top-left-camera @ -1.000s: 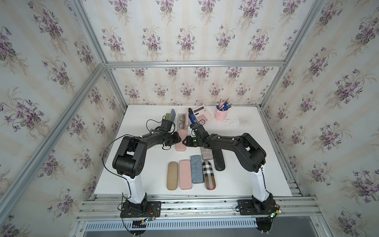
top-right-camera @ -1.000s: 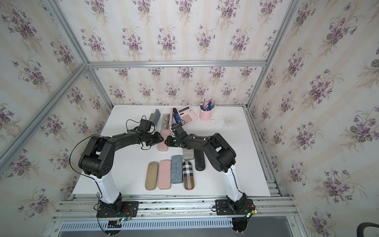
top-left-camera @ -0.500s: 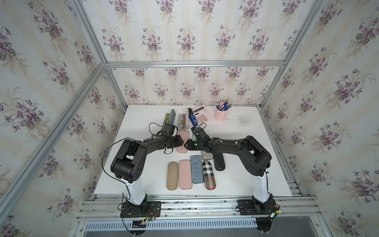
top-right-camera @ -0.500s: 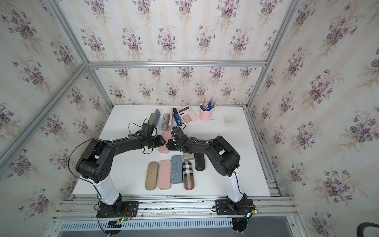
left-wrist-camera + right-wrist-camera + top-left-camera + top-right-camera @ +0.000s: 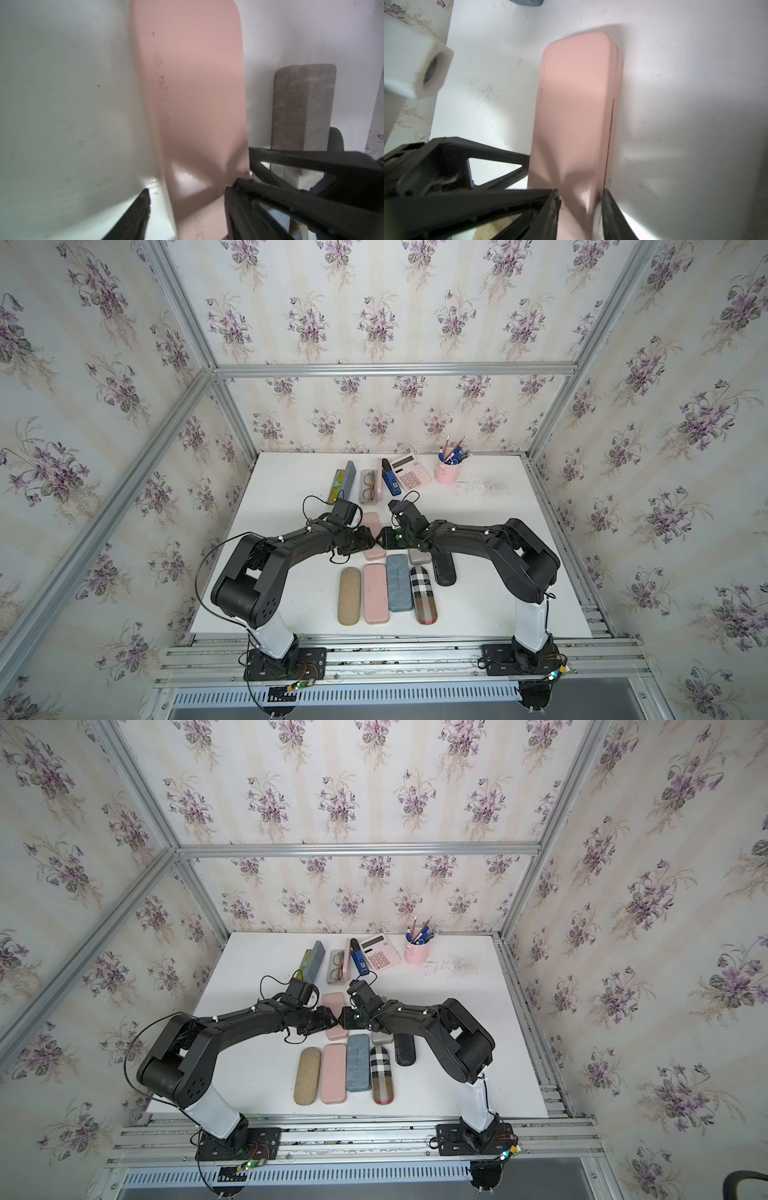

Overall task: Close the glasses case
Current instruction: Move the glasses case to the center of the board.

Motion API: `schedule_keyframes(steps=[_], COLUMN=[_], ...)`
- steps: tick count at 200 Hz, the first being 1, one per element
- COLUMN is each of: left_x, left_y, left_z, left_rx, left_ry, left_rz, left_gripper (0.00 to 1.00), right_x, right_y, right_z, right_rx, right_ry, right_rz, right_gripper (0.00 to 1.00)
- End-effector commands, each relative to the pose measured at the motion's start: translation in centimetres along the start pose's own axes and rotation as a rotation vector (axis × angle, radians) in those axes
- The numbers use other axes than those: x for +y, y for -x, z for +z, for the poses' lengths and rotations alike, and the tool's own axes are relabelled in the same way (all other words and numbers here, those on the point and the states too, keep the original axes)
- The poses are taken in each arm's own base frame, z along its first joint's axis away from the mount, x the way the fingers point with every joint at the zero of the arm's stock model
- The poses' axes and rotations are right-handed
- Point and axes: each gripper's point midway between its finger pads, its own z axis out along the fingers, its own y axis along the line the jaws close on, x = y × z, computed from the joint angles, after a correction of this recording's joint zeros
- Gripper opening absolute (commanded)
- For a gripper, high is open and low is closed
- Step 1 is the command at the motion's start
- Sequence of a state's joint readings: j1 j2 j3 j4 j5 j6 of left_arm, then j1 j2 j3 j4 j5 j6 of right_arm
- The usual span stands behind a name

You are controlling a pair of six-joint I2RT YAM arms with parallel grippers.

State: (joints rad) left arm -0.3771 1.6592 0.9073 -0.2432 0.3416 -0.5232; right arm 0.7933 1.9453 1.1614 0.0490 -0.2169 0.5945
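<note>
A closed pink glasses case [image 5: 371, 521] [image 5: 333, 1002] lies flat mid-table, with only a thin seam along its side [image 5: 577, 93]. My two grippers meet over its near half. The left gripper [image 5: 370, 542] [image 5: 191, 187] is open and straddles the case [image 5: 197, 83], one finger standing clear of its side. The right gripper [image 5: 381, 540] [image 5: 581, 194] is partly open at the case's edge, with a finger on the lid and a finger at the seam side.
Several closed cases lie in a row in front: tan [image 5: 349, 595], pink [image 5: 375, 593], blue-grey [image 5: 398, 583], plaid [image 5: 423, 593], plus grey [image 5: 419, 558] and black [image 5: 444, 570]. Behind are an open grey case with glasses [image 5: 369, 487], a calculator [image 5: 409, 475] and a pink pen cup [image 5: 448, 470].
Both grippers have come forward along the pink case toward its near half. The left gripper's jaws have widened off the case; the right gripper is opening slightly too.
</note>
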Motion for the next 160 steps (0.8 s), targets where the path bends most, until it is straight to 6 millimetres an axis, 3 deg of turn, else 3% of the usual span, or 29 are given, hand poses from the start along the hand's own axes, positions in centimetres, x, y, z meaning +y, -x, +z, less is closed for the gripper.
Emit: schedule_keyframes(steps=[1,31,56,98,142,160], left_x=[-0.1,-0.1,2.6,6.3,12.1,13.6], left_y=[0.9,3.5,7.1,13.1,17.2,18.8], left_z=[-1.9,-4.9,-7.3,-10.4,-8.7,-7.3], left_rx=[-0.032,-0.099,-0.181,-0.295,-0.313,-0.303], left_ry=[0.026,0.010,-0.004,-0.014,0.086,0.123], left_rz=[0.022,-0.004,-0.131,-0.251,-0.344,-0.349], left_gripper=[0.78,0.86,0.91,0.91,0.87,0.76], right_x=[2.0,3.1,4.4,6.7,7.6,7.7], right_y=[1.9,3.8,5.8,10.0,13.6,14.8], right_z=[-1.6,-3.5,-4.6,-2.9,1.0,2.4], right_rx=[-0.059,-0.100,-0.143,-0.165,-0.166,-0.170], right_ry=[0.048,0.043,0.080,0.139,0.221,0.239], right_rz=[-0.035,-0.063,-0.078,-0.108,-0.086,-0.076], right_gripper=[0.38,0.41,0.43,0.44,0.49,0.50])
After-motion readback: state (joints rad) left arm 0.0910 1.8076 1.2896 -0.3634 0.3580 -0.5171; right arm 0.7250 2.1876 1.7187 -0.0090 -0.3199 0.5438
